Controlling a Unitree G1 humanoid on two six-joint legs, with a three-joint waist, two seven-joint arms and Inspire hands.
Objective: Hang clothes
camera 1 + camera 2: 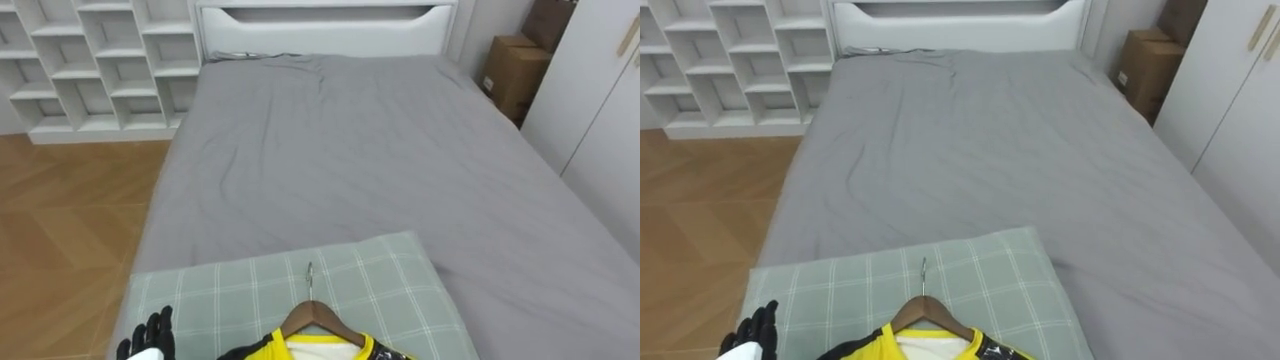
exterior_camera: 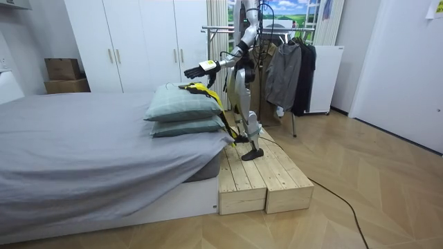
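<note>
Since the left hand hangs at the pillow's near-left corner with its fingers straight and slightly spread, holding nothing, the likely failure is a poor grab. A reach from there could catch cloth alone and pull the yellow shirt off its wooden hanger, or push both across the soft green checked pillow. The shirt lies on its hanger flat on that pillow, to the right of the fingers and clear of them, with the metal hook pointing up the grey bed. In the room view the clothes rail stands behind the robot, so a loose hold could also drop the shirt on the way there.
</note>
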